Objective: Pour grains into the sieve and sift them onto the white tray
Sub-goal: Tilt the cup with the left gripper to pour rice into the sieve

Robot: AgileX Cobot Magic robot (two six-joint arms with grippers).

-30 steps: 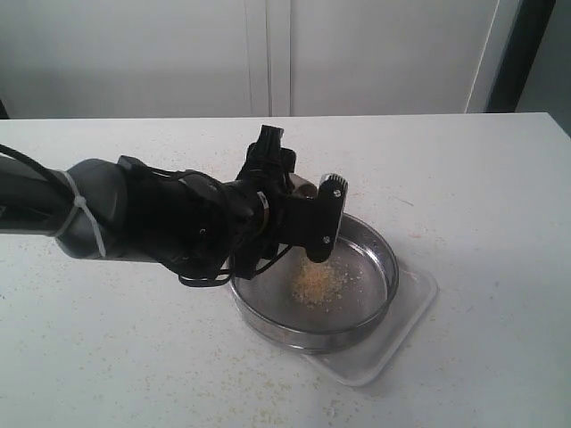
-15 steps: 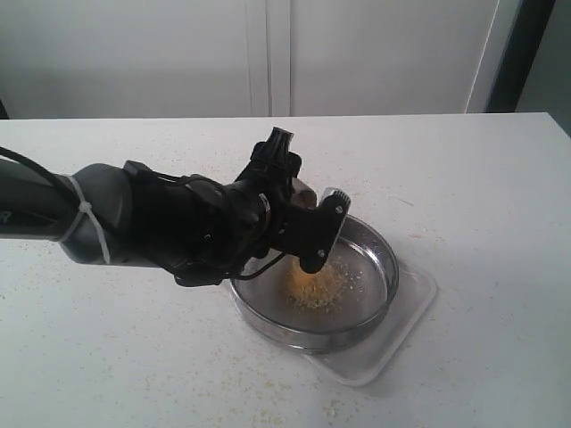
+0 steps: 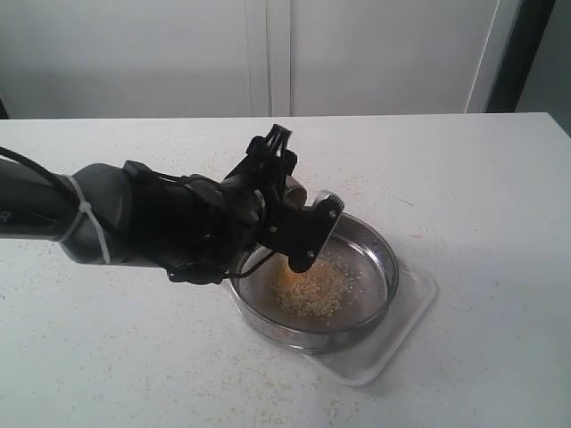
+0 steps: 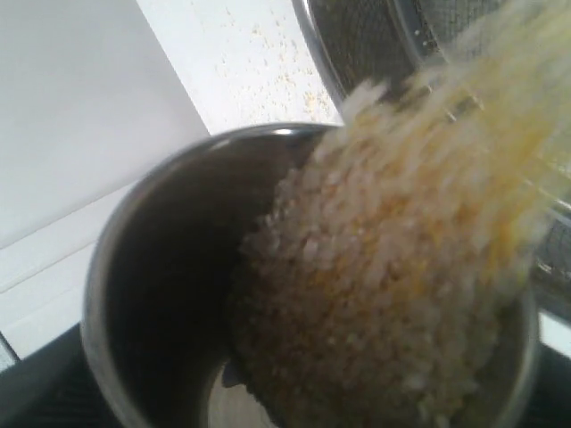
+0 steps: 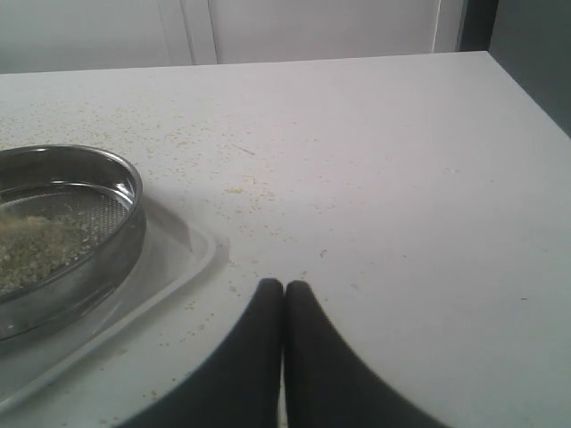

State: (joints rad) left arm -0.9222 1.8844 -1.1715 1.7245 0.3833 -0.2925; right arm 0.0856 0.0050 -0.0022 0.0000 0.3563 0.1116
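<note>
Left jaws grip a tilted small steel cup (image 4: 147,294), pouring yellow-white grains (image 3: 312,292) into the round steel sieve (image 3: 382,242) on the white rectangular tray (image 3: 409,314); right jaws closed, empty.

**Worktop, cup, backdrop**

White worktop (image 3: 464,178), matte, fills most of the exterior view, its far edge running straight across. Small pale specks (image 4: 277,62) lie scattered on it, denser toward the middle. Steel cup (image 4: 100,294): round, shiny rim, dark inner wall, mostly hidden in the exterior view. Behind the worktop, white panels (image 3: 375,53) with vertical seams. Dark upright strip (image 3: 522,53) at far right.
</note>
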